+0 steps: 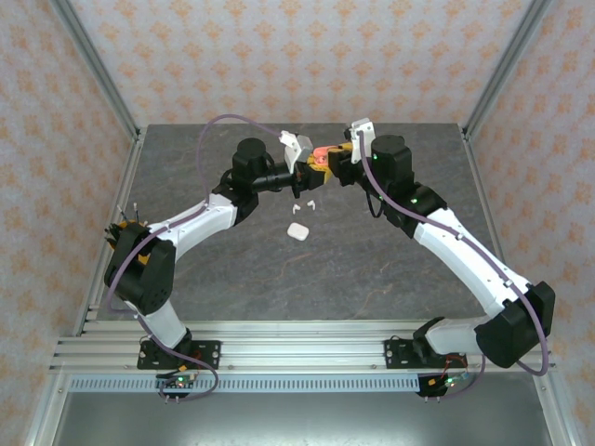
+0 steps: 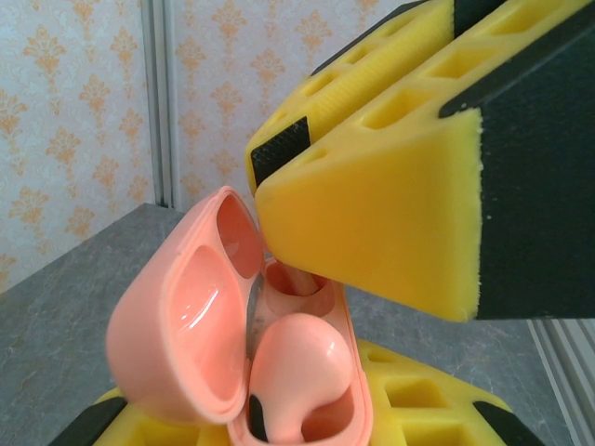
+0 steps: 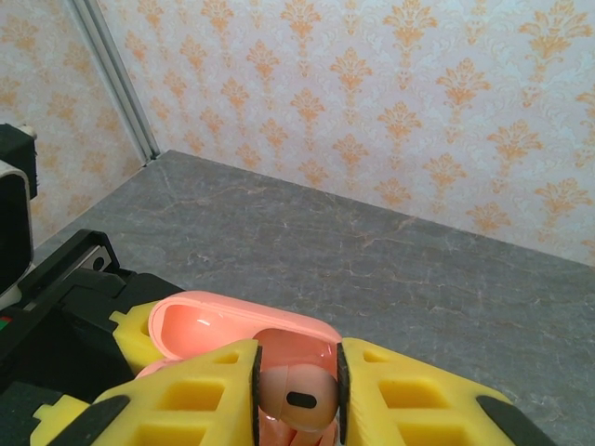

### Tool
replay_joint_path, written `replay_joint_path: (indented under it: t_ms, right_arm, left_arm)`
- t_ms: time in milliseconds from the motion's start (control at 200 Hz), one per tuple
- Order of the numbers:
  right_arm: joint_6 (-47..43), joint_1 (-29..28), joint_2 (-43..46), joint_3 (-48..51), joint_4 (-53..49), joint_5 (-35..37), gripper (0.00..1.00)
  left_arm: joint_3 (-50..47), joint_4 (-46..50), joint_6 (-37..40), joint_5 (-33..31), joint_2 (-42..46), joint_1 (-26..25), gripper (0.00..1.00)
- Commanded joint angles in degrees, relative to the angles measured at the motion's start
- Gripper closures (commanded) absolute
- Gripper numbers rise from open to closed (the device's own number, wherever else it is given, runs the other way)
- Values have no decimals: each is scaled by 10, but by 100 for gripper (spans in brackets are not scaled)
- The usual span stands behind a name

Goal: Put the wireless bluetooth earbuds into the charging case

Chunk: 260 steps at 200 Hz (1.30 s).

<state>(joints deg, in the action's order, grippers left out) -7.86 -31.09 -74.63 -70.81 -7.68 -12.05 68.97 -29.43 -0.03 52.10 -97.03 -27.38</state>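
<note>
My left gripper (image 1: 304, 160) is shut on an open coral charging case (image 2: 177, 325), held above the far middle of the table with its lid swung left. One coral earbud (image 2: 299, 367) sits in the near socket. My right gripper (image 3: 298, 364) meets it from the right, shut on a second coral earbud (image 3: 296, 395) between its black pads. That earbud's stem points down at the far socket (image 2: 296, 279), under a yellow right finger (image 2: 372, 214). Two white earbuds (image 1: 310, 203) and a white case (image 1: 297, 231) lie on the table below.
The dark grey table (image 1: 372, 269) is walled by patterned panels with aluminium posts at the corners (image 1: 98, 74). The two arms arch inward from their bases at the near rail (image 1: 297, 339). The white items lie between and just in front of the grippers.
</note>
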Motion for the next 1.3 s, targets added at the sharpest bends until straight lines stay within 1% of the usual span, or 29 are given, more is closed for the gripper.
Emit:
replay_joint_path:
  t_ms: [0, 435, 846, 1296]
  right_arm:
    - [-12, -5, -7, -1, -15, -24, 73]
    - [-8, -6, -14, -13, -14, -1, 67]
    - [8, -6, -6, -33, -9, 24, 55]
    - [26, -6, -12, -50, -12, 43, 53]
  left_arm:
    - [22, -47, -5, -3, -8, 1, 100]
    - [24, -48, -6, -4, -13, 0, 100]
    - [24, -50, -7, -5, -21, 0, 100]
    - [26, -48, -6, -5, -25, -2, 100]
